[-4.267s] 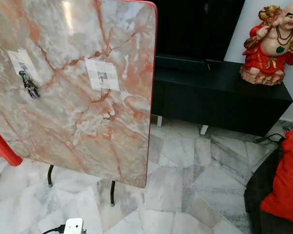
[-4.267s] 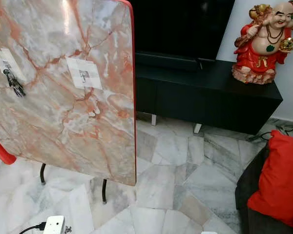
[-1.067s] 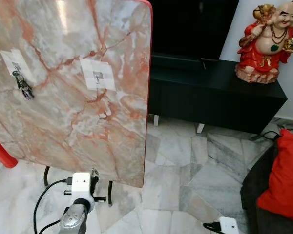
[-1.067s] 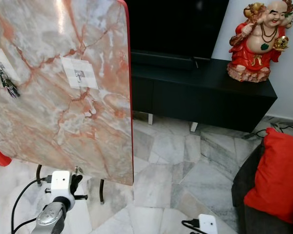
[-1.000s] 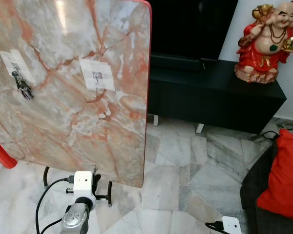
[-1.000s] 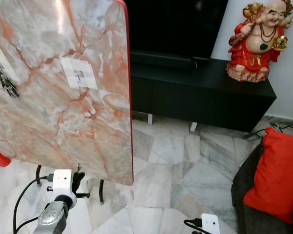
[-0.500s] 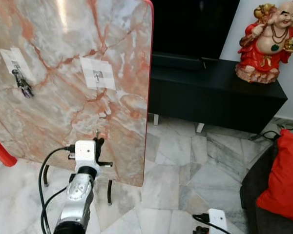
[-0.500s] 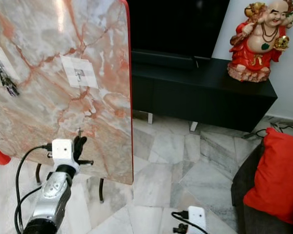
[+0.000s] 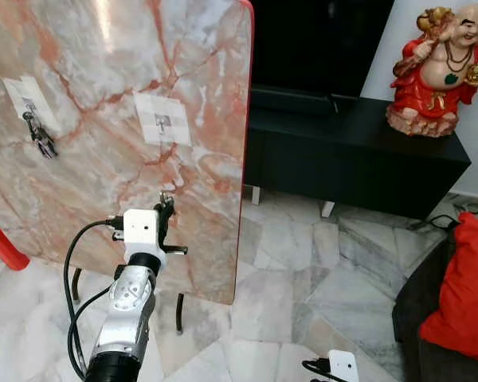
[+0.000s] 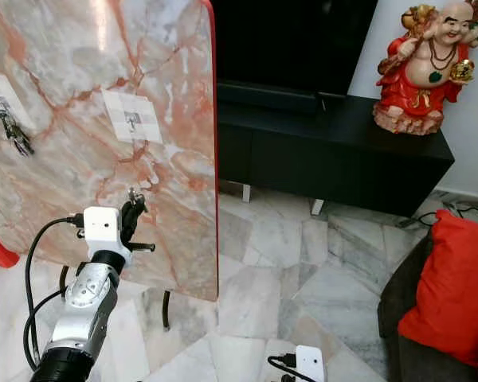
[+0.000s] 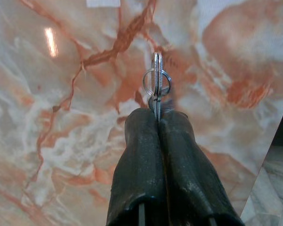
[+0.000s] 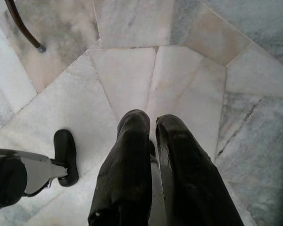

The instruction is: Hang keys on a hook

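Left claw point(image 11: 157, 117) pinching keys point(image 11: 156, 84), wrist view

The two eye views look forward and down from the robot's head, sharing the upright marble slab point(image 9: 119, 119), the black cabinet point(image 9: 358, 159) and the marble floor point(image 10: 271, 263). The left wrist view looks along its fingers point(image 11: 146, 160) straight at the slab from close by. The right wrist view looks along its fingers point(image 12: 132, 165) down at the floor, from near it.
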Motion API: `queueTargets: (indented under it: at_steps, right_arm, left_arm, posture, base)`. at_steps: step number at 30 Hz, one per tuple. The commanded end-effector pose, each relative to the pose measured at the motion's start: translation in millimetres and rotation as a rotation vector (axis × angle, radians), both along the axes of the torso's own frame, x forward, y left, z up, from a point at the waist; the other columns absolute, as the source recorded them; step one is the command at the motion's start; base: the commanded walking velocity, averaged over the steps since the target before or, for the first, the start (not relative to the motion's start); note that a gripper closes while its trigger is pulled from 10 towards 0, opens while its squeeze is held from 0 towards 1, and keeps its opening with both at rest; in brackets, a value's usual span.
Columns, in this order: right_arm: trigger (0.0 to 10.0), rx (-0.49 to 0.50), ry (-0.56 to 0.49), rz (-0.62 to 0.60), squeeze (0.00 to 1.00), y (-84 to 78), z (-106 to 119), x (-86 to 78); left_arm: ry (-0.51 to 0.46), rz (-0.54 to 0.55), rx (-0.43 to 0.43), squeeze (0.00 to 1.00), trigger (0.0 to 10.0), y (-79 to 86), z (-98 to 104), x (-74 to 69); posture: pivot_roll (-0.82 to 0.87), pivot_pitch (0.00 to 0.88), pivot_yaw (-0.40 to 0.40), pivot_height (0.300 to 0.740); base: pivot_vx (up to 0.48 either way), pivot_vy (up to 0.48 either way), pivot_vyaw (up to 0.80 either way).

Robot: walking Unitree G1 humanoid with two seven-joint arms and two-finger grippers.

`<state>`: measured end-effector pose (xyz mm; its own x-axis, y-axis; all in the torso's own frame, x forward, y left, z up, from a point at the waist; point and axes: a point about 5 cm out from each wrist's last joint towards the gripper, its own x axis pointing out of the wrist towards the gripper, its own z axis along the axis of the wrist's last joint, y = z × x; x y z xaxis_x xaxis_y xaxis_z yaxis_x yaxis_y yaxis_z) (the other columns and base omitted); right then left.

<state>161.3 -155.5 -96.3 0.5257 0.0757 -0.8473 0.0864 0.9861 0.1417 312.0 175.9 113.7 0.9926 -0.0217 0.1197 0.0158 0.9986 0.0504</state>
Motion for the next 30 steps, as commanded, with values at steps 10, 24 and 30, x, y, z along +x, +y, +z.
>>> queueTargets:
  at_steps: [10, 24, 30]
  right_arm:
    - [10.0, -0.018, -0.014, 0.023, 0.00, -1.5, 1, 1.4]
    - [10.0, -0.004, -0.039, -0.013, 0.00, -8.0, 5, 10.5]
    - [10.0, -0.003, -0.035, -0.017, 0.00, -8.0, 5, 9.3]
  left_arm:
    - [-0.015, 0.000, -0.018, 0.00, 10.0, -6.3, 10, 3.5]
    - [-0.016, -0.013, -0.012, 0.00, 10.0, -8.6, 11, 2.1]
    - [-0.024, -0.029, -0.006, 0.00, 10.0, -12.1, 13, 2.1]
  posture:
    - [0.01, 0.000, -0.054, 0.740]
    - [0.01, 0.000, -0.049, 0.740]
    - [0.01, 0.000, -0.046, 0.740]
  base:
    - [0.000, 0.000, 0.00]
    - [0.000, 0.000, 0.25]
    - [0.000, 0.000, 0.00]
